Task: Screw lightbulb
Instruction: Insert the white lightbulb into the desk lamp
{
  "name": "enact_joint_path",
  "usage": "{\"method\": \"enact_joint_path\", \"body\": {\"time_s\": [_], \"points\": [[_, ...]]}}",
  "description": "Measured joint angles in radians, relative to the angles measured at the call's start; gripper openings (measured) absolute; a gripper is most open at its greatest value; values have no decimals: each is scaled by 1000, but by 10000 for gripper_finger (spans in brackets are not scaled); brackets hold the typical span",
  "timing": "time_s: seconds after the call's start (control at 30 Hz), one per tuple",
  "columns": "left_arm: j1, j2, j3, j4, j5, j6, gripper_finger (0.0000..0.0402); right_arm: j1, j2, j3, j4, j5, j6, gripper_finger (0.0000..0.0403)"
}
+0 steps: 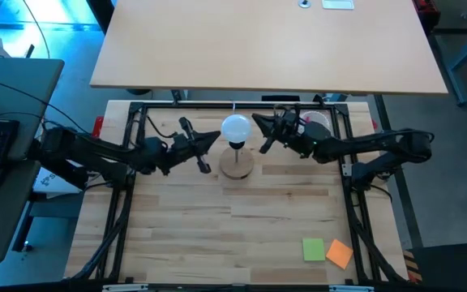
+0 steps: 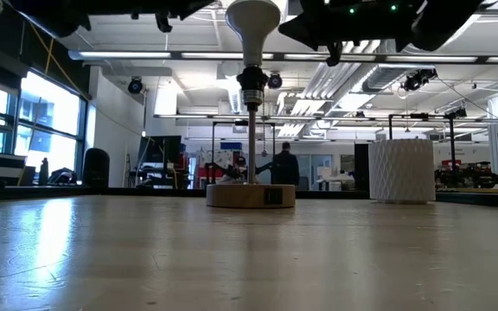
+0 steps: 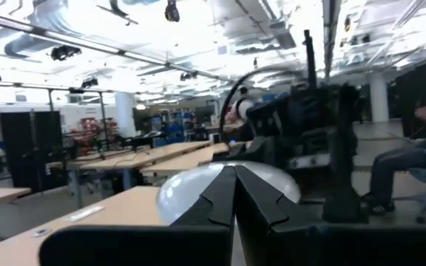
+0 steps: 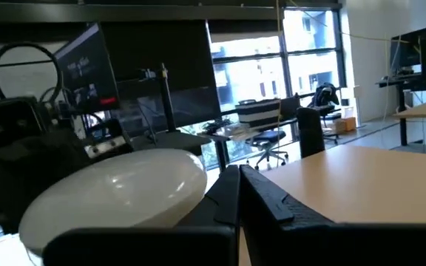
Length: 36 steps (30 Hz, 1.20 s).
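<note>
Two arms flank our wooden stand (image 1: 237,165) near the table's (image 1: 217,235) far edge. On that stand's upright socket sits the lightbulb (image 1: 235,127), globe up. We see the left gripper (image 1: 203,148) just beside the stand on one side, the right gripper (image 1: 267,130) on the other, both clenched on nothing.

The lightbulb (image 1: 235,127), at upper centre of the high view, has a smooth, frosted white globe with a soft sheen. Its round stand (image 1: 237,165) looks like pale, matt wood. The table (image 1: 217,235) is light planked wood, satin smooth, faintly reflective in the low view. Right of centre there, the white cup (image 2: 401,170) has a ribbed, matt surface. Both grippers' fingers (image 3: 220,203) look like matt black plastic.
</note>
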Motion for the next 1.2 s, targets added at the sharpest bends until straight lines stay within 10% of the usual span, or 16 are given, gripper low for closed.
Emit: {"method": "enact_joint_path", "body": {"time_s": [0.73, 1.2], "points": [[139, 22, 3, 23, 35, 3, 0, 206, -121, 17, -170, 163, -142, 0], [62, -213, 3, -415, -79, 17, 0, 133, -147, 17, -443, 127, -7, 6]]}}
